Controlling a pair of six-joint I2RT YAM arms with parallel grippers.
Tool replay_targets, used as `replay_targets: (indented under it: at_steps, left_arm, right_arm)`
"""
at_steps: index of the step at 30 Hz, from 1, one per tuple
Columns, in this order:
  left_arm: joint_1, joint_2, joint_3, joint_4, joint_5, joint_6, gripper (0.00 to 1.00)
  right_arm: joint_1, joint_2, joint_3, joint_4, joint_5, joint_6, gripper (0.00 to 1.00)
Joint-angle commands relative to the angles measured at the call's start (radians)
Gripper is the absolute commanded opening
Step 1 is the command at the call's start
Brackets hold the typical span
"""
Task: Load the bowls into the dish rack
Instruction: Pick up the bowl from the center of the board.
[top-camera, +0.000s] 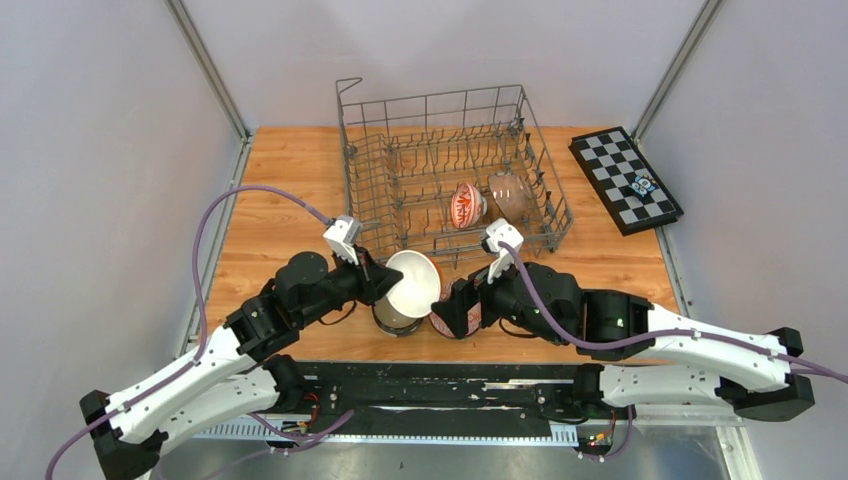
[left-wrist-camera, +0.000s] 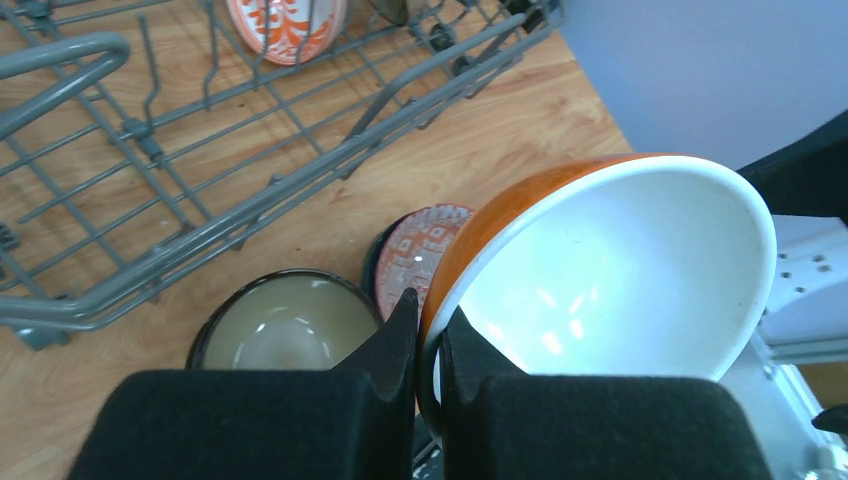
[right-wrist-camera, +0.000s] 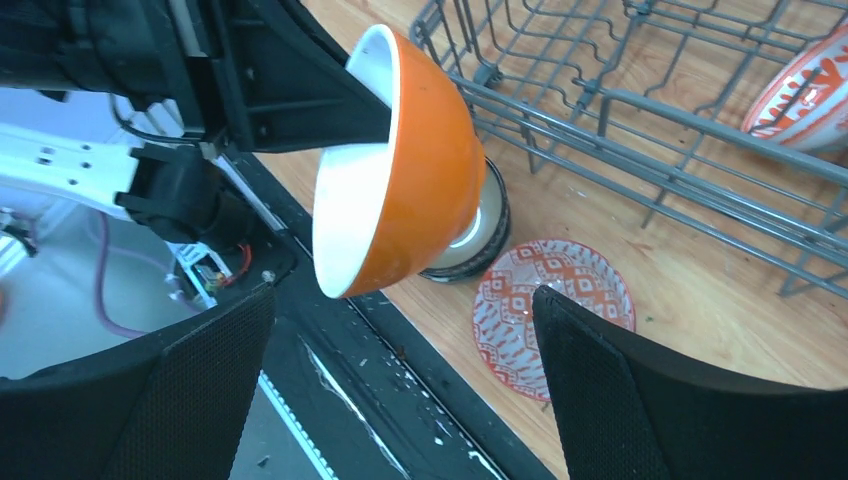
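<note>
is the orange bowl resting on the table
No, the left gripper holds the orange bowl by its rim, tilted above the table.

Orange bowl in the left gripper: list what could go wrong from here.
1. The left gripper pinches only the rim of the tilted orange bowl; it could slip and fall onto the dark-rimmed beige bowl below.
2. The open right gripper hangs close beside it, so a swing could knock them together.
3. Carried low, the bowl could clip the dish rack's near wall.

a robotics lab booth: plain grey walls (top-camera: 100, 150) and metal posts (top-camera: 206, 65) enclose a wooden table (top-camera: 290, 190).
</note>
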Motion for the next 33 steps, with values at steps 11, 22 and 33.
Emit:
replay_targets:
  at_steps: [11,22,33]
  left_arm:
    - [0.112,-0.086,-0.108,0.362,0.271,-0.148,0.0]
    - [0.126,-0.113,-0.118,0.398,0.289,-0.167,0.0]
    - [0.128,-0.122,-0.121,0.398,0.286,-0.166,0.0]
  right_arm:
    - [-0.018,-0.048,-0.057,0.241,-0.116,0.096,0.99]
    - [-0.018,0.006,-0.033,0.306,-0.168,0.092,0.98]
    - [-0.018,0.01,-0.046,0.372,-0.2,0.085,0.91]
